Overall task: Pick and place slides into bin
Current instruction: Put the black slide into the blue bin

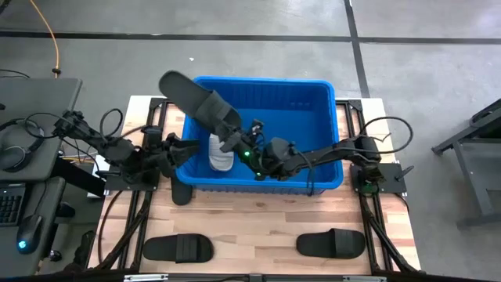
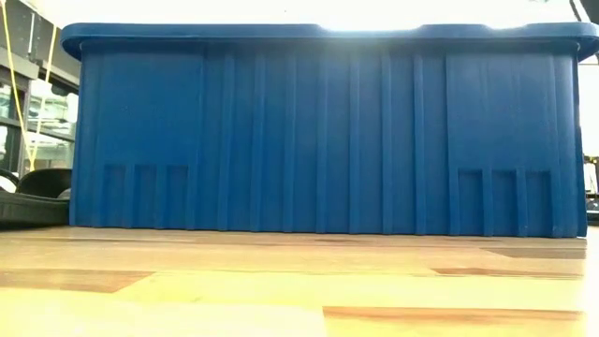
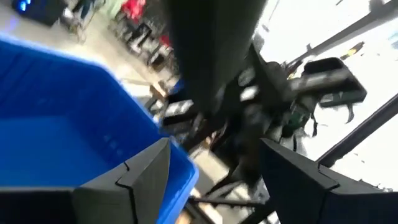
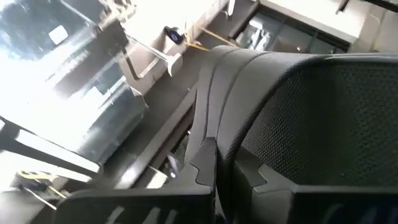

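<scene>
A black slide [image 1: 192,100] hangs in the air over the far left corner of the blue bin [image 1: 313,102], with my right gripper [image 1: 235,139] shut on it. In the right wrist view the slide [image 4: 323,112] fills the picture's right side. A light grey slide [image 1: 221,153] lies on the bin's floor below that gripper. My left gripper [image 1: 186,149] stands open at the bin's left wall, nothing between its fingers [image 3: 143,177]. Two more black slides [image 1: 178,247] [image 1: 331,244] lie flat on the table near its front edge. My right gripper pinches a thin edge of the black slide [image 4: 219,146] between its two fingers, at the slide's end nearer the bin's middle [image 1: 228,125]. Which edge it is I cannot tell. The fingers reach in from the table's right. The slide is lifted clear and slants away toward the far left.
The bin's tall ribbed near wall [image 2: 328,131] fills the low view. Cables and a frame [image 1: 368,168] flank the bin on both sides. A desk with a laptop and headphones [image 1: 23,149] stands left of the table. Bare wood [image 1: 258,227] lies between the bin and the front slides.
</scene>
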You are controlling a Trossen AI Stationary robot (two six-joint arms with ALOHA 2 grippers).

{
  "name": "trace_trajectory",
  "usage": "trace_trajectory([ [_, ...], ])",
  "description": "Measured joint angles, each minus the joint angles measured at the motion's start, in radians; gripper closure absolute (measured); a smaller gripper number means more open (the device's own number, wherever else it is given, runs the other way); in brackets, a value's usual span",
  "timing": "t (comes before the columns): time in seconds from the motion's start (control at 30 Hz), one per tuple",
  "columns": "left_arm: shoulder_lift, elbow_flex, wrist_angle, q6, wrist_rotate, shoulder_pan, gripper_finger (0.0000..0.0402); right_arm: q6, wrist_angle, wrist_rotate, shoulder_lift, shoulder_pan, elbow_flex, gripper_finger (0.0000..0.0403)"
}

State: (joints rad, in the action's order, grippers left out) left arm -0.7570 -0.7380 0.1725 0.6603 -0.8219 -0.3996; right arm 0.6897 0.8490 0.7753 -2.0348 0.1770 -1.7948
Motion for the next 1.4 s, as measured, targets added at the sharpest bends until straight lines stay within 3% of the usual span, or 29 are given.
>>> trace_trajectory([
  [0.17, -0.03, 0.0, 0.08, -0.095, -0.036, 0.0, 0.0187, 0.04, -0.042, -0.008, -0.072, -0.001, -0.094, 0.0403],
  [0.33, -0.034, -0.001, 0.087, -0.085, -0.042, 0.0, 0.0204, 0.032, -0.041, -0.019, -0.094, -0.009, -0.149, 0.0403],
  [0.77, -0.099, -0.001, 0.131, -0.074, -0.092, 0.001, 0.0217, 0.146, -0.085, -0.027, -0.104, -0.011, -0.152, 0.0403],
  [1.2, -0.111, -0.001, 0.132, -0.054, -0.101, 0.0, 0.0218, 0.082, -0.048, 0.032, -0.103, 0.031, -0.152, 0.0403],
  [1.4, -0.104, -0.001, 0.146, -0.051, -0.068, 0.0, 0.0218, 0.084, -0.05, -0.014, -0.103, 0.036, -0.152, 0.0403],
])
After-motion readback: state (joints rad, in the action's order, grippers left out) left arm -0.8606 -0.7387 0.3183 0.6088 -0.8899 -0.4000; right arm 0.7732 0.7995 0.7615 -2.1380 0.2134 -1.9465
